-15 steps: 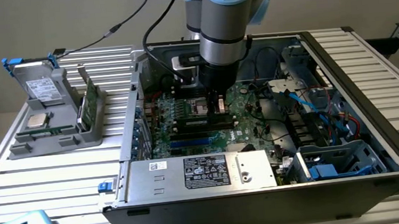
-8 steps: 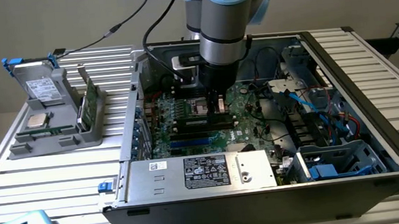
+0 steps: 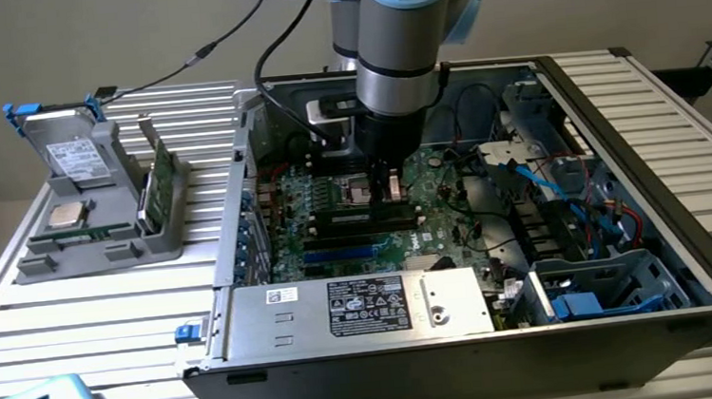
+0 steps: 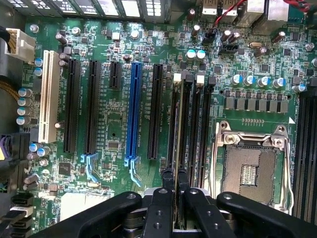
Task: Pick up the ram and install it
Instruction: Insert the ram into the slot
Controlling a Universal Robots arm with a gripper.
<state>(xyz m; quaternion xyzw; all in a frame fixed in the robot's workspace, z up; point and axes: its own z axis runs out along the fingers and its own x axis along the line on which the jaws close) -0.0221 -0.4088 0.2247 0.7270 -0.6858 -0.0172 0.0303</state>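
Wrist view: gripper (image 4: 175, 178) clamps ram (image 4: 178, 119) edge-on at slots (image 4: 203, 129) beside socket (image 4: 250, 173). Likely risk: slight tilt or offset jams ram, stressing latches and motherboard (image 4: 114, 144).

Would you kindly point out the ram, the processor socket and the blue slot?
ram (image 4: 180, 124): wrist view, on its narrow edge, midway along.
processor socket (image 4: 250, 173): wrist view, middle of its contact field.
blue slot (image 4: 133, 111): wrist view, midway along its body.

The arm (image 3: 399, 24) hangs vertical, tool (image 4: 175, 177) pinched narrow.
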